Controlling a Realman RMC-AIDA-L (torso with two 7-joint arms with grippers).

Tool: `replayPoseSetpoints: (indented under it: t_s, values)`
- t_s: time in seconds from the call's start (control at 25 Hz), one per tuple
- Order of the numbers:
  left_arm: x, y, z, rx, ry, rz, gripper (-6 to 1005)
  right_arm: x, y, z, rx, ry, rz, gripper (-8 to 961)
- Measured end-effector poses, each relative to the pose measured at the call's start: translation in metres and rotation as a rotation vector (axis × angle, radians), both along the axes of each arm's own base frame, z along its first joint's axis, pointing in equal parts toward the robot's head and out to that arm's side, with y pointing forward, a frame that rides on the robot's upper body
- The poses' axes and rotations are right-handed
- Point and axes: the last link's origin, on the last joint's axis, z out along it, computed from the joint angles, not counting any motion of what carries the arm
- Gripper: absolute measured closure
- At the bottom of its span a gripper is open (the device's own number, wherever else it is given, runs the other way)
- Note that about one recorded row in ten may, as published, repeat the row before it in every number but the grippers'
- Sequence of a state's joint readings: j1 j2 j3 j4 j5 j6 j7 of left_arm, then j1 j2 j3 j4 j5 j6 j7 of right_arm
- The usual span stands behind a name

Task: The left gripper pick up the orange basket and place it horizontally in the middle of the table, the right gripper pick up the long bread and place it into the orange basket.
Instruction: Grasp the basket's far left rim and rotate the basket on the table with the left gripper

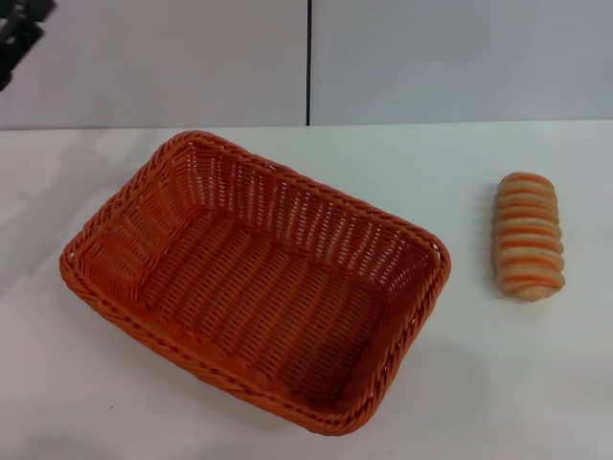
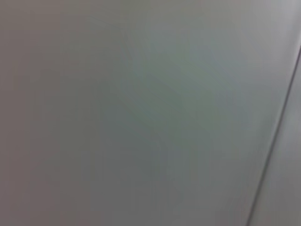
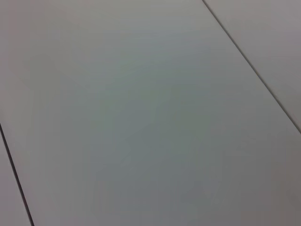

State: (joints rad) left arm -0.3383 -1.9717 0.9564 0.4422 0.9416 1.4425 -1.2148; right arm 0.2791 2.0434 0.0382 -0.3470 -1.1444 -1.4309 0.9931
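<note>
I can read no text, label, brand mark, number or sign in any of my views. Nothing is printed on the rectangular orange woven basket (image 1: 254, 283), the striped cream-and-orange oblong bread roll (image 1: 528, 236), the plain white tabletop (image 1: 517, 383) or the light grey wall panels (image 1: 153, 62).

Light grey wall (image 1: 153, 57) behind; dark vertical seam (image 1: 308, 62), perhaps a panel joint.

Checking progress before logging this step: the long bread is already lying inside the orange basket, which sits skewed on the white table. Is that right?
Not quite. The head view shows the long bread lying on the table, to the right of the orange basket and apart from it. The basket is empty and does sit skewed.
</note>
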Motion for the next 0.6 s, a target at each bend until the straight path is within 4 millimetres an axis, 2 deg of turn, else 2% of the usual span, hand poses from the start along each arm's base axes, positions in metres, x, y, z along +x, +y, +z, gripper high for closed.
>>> replayPoseSetpoints:
  t_s: [0.24, 0.36, 0.4, 0.44, 0.6]
  values:
    - [0.012, 0.014, 0.014, -0.183, 0.108, -0.016, 256, 0.000, 0.000, 0.000, 0.000, -0.003, -0.005, 266]
    - [0.025, 0.017, 0.021, -0.266, 0.183, -0.045, 256, 0.001, 0.000, 0.000, -0.002, -0.002, -0.008, 268]
    - [0.036, 0.016, 0.023, -0.304, 0.244, -0.091, 256, 0.002, 0.000, -0.001, -0.003, 0.000, -0.013, 268]
    - [0.036, 0.016, 0.023, -0.304, 0.244, -0.091, 256, 0.002, 0.000, -0.001, -0.003, 0.000, -0.013, 268]
    - [0.056, 0.017, 0.019, -0.383, 0.323, -0.138, 257, 0.002, 0.001, -0.001, -0.003, 0.001, -0.014, 270]
